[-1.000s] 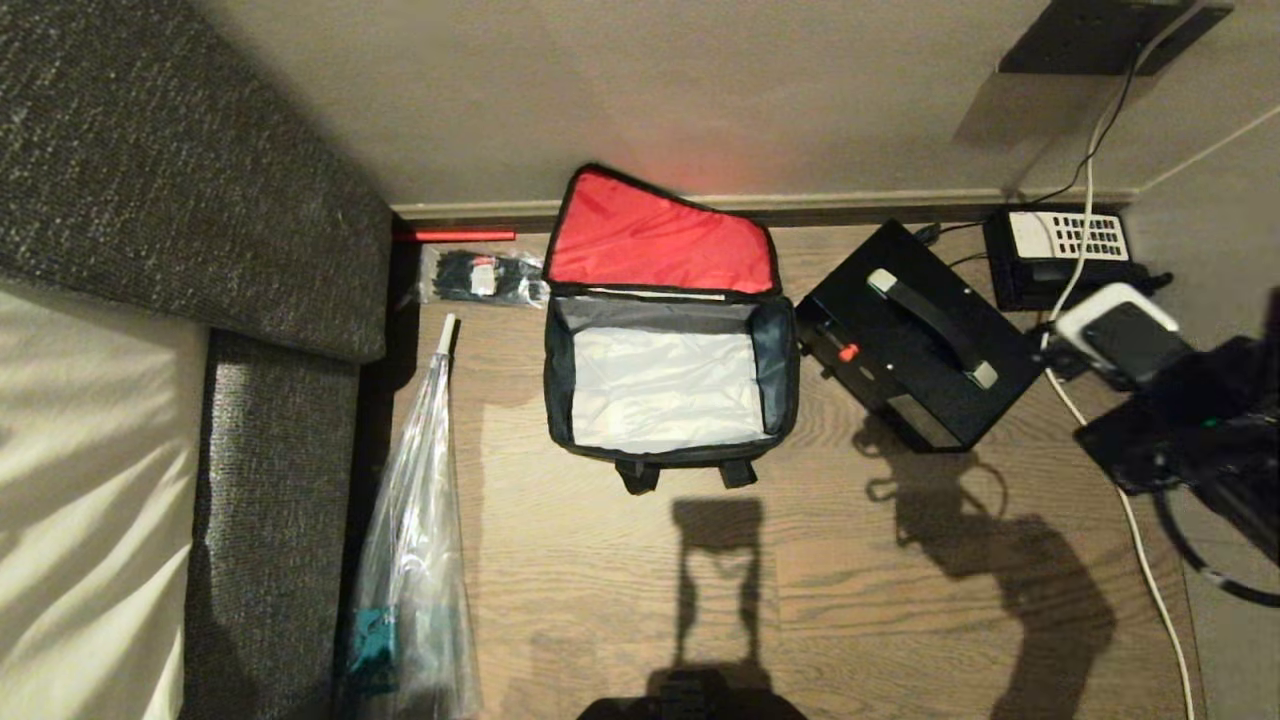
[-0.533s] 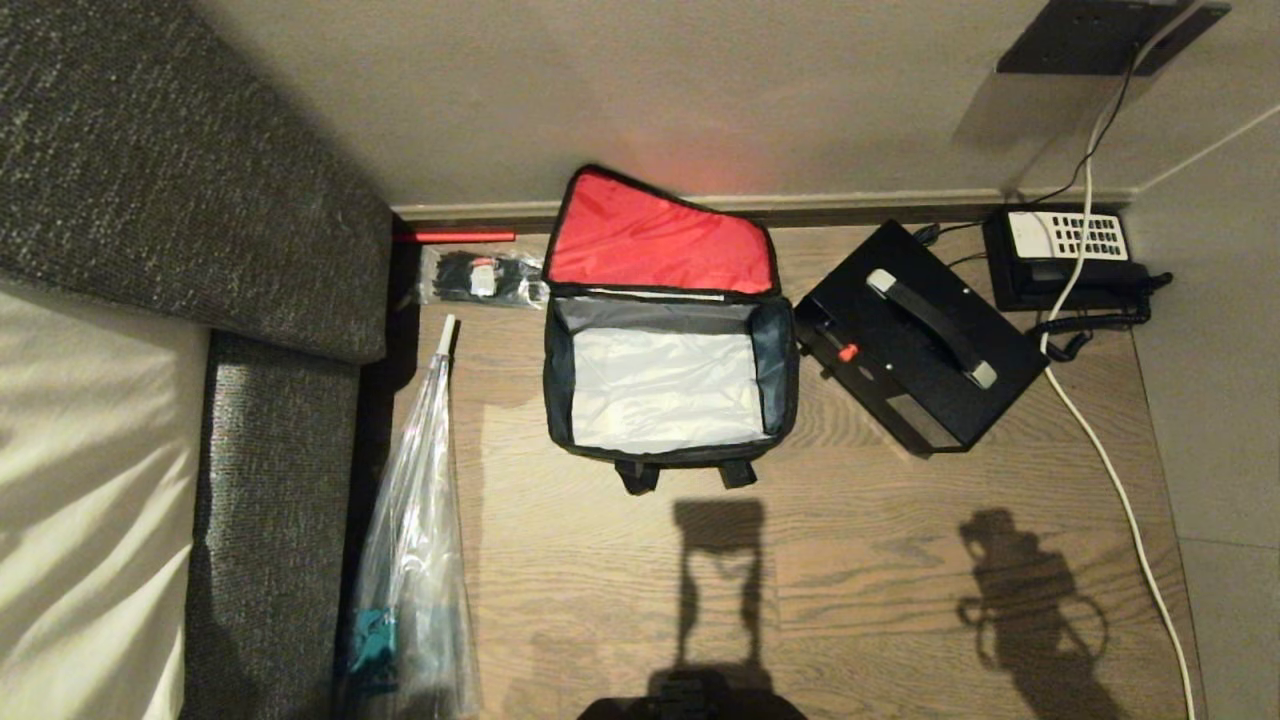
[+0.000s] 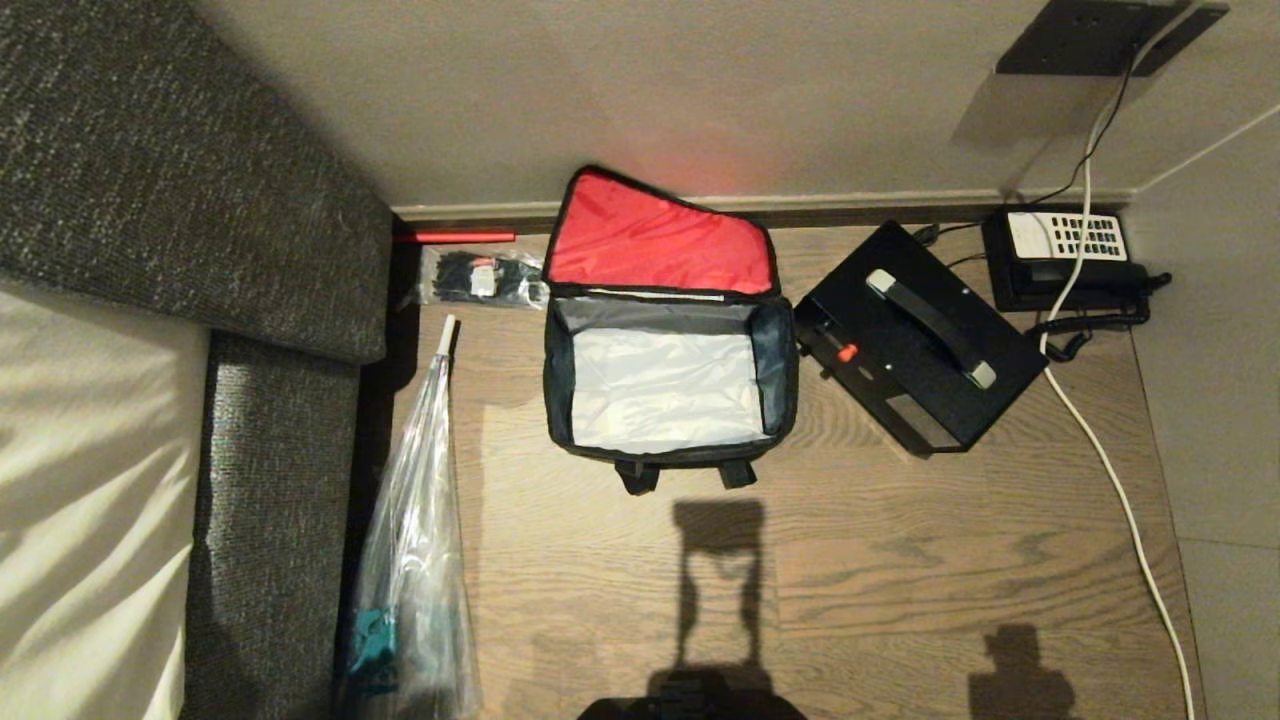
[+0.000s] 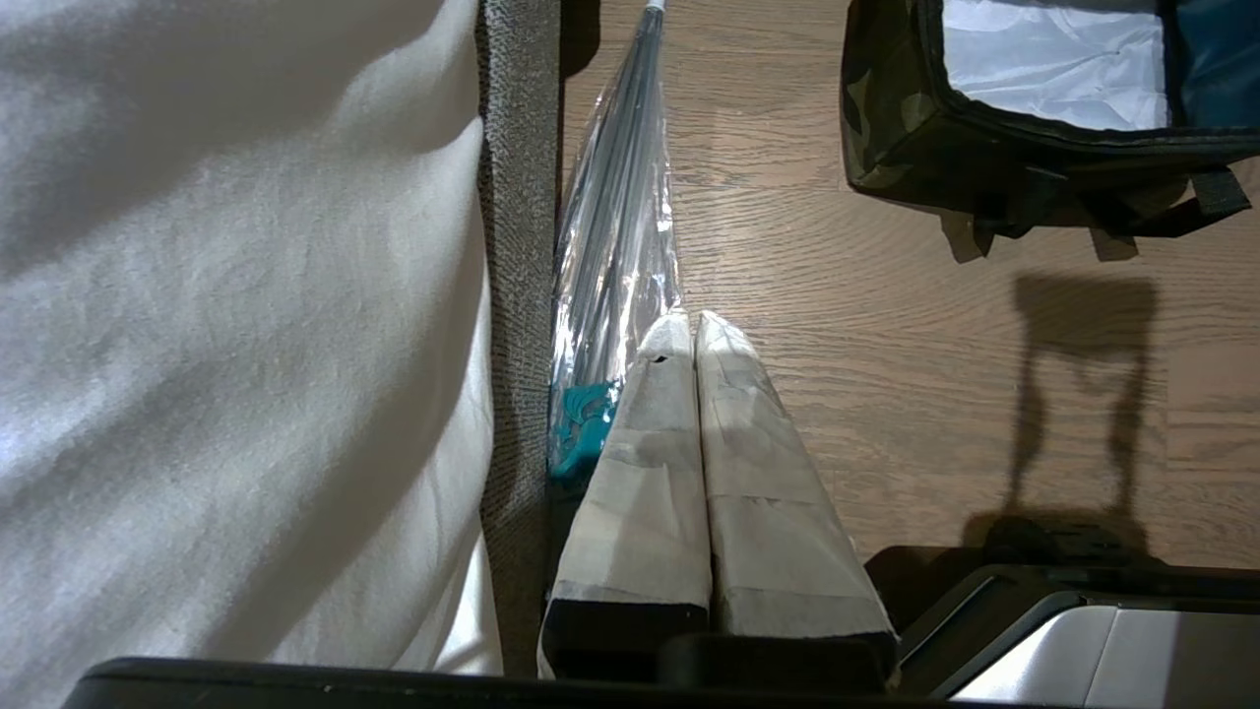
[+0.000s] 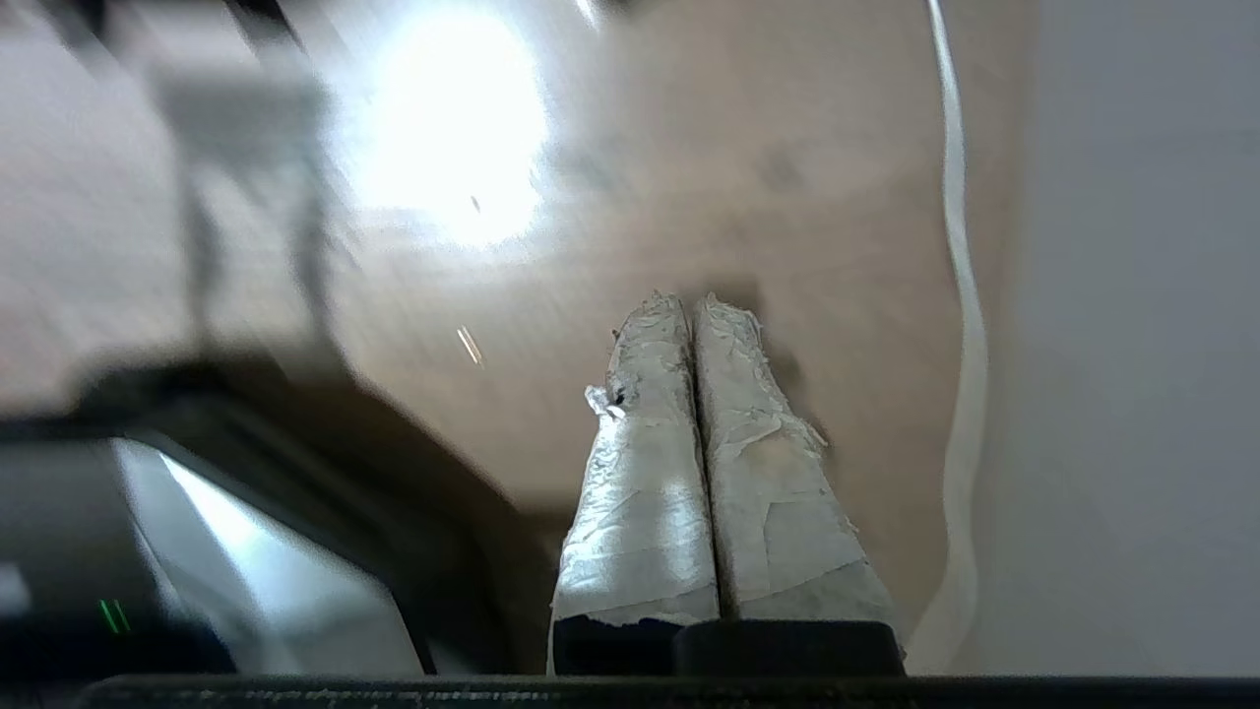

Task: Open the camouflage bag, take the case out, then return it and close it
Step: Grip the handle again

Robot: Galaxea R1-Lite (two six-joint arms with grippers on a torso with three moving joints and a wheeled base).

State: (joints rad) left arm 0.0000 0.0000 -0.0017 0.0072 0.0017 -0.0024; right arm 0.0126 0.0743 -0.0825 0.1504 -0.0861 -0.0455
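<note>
Only the wrist views showed the left gripper and right gripper, both pressed together; the head view showed the open camouflage bag beside the case.

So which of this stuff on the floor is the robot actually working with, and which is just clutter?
For the job:
- camouflage bag, lid open
- case, on the floor beside the bag

Lying about:
- telephone
- white cable
- clear plastic bag
- red stick
- sofa
</note>
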